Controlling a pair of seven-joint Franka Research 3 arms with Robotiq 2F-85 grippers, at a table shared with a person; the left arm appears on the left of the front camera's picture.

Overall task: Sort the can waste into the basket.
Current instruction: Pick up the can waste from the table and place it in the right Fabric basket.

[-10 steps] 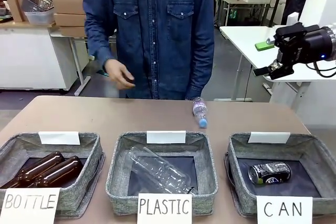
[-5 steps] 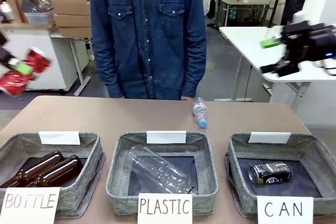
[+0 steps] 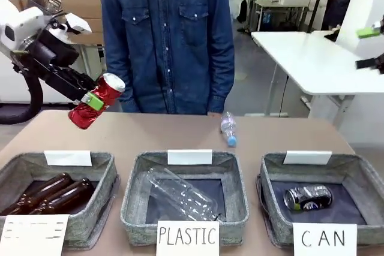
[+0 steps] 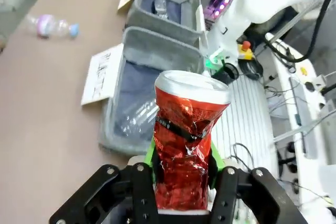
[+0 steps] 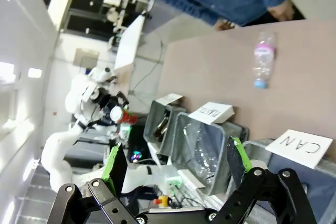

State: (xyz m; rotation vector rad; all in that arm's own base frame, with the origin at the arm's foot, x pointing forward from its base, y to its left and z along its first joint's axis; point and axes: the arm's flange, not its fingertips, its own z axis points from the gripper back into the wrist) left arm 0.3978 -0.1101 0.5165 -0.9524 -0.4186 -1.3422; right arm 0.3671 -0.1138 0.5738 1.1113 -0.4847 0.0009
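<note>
A crushed red can (image 3: pixel 96 100) hangs tilted above the table's left side, with my left gripper (image 3: pixel 91 101) shut on it. In the left wrist view the red can (image 4: pixel 184 140) stands between the green pads (image 4: pixel 151 153). A dark can (image 3: pixel 308 197) lies in the grey basket (image 3: pixel 273 208) marked "CAN" at the right. That basket (image 4: pixel 181 22) and its can (image 4: pixel 160 7) sit far off in the left wrist view. My right gripper (image 3: pixel 371 46) is high at the right edge. Seen from its wrist, my right gripper (image 5: pixel 176 166) is open and holds nothing.
A grey basket (image 3: pixel 135 208) marked "PLASTIC" holds a clear bottle (image 3: pixel 180 195) in the middle. Another basket (image 3: pixel 108 175) at the left holds brown bottles (image 3: pixel 51 193). A small plastic bottle (image 3: pixel 228 129) lies on the table. A person in a denim shirt (image 3: pixel 168 34) stands at the far side.
My left arm has swung in from the left with the red can and now holds it over the table's left side. My right arm has drawn back toward the right edge.
</note>
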